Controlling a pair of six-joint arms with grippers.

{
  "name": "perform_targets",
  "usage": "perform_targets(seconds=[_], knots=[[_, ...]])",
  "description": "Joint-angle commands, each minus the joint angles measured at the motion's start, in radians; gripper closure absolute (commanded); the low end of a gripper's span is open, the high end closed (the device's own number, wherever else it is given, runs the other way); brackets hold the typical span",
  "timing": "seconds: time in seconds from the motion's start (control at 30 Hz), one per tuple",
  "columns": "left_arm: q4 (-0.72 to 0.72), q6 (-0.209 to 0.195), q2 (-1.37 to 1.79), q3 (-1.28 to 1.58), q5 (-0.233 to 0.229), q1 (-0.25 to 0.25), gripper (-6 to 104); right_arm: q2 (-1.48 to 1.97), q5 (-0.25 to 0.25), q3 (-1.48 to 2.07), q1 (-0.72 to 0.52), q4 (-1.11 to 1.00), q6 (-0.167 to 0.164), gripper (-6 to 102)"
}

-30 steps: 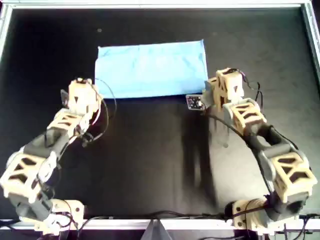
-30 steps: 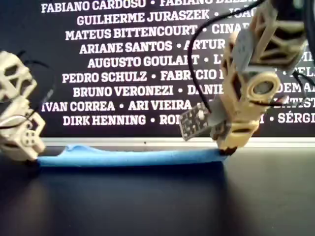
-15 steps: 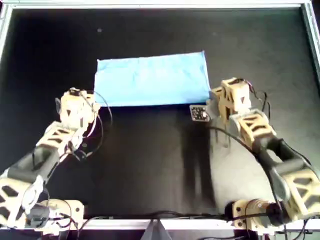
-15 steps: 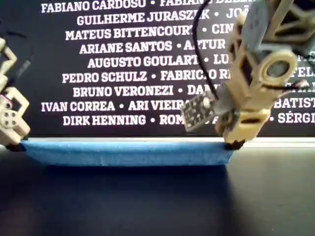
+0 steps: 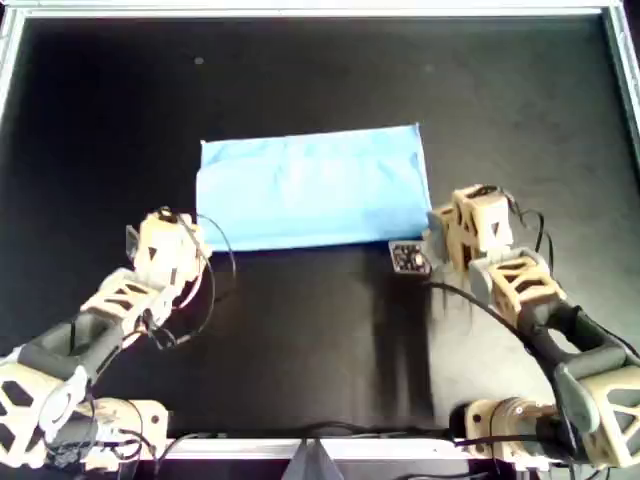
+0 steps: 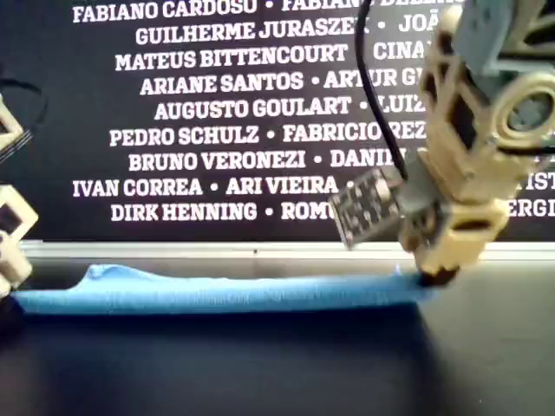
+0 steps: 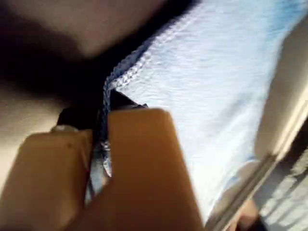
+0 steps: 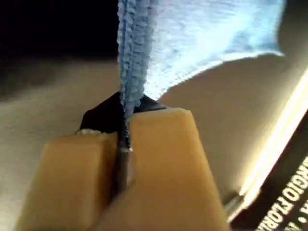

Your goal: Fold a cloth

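The light blue cloth (image 5: pixel 312 188) lies on the black table as a wide rectangle. It shows as a low blue strip in the exterior view (image 6: pixel 225 293). One arm's tan gripper (image 5: pixel 195 240) is at its near corner on the overhead view's left. The other arm's gripper (image 5: pixel 432 230) is at the near corner on the right and touches down there in the exterior view (image 6: pixel 438 277). The wrist views do not show which arm is which. My first gripper (image 7: pixel 98 154) is shut on a stitched cloth corner (image 7: pixel 202 86). My second gripper (image 8: pixel 122 149) is shut on a doubled cloth edge (image 8: pixel 132 57).
A metal frame (image 5: pixel 300 10) rims the black table (image 5: pixel 320 330). A small patterned tag board (image 5: pixel 408 258) sticks out from the arm on the overhead view's right. A banner with white names (image 6: pixel 217 113) stands behind the table.
Both grippers have drawn back toward the near edge and the cloth has slid with them. In the exterior view the arms have spread toward the picture's sides.
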Motion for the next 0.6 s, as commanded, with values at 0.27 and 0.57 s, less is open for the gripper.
perform_targets(seconds=[0.27, 0.57], knots=[[0.000, 0.003, 0.064, 0.037, 0.000, -0.018, 99, 0.087, -0.008, 0.066, 0.002, -0.029, 0.005, 97], [0.000, 0.003, 0.064, 0.034, -0.002, -0.018, 91, 0.087, -0.006, 0.052, 0.002, -0.029, -0.009, 87]])
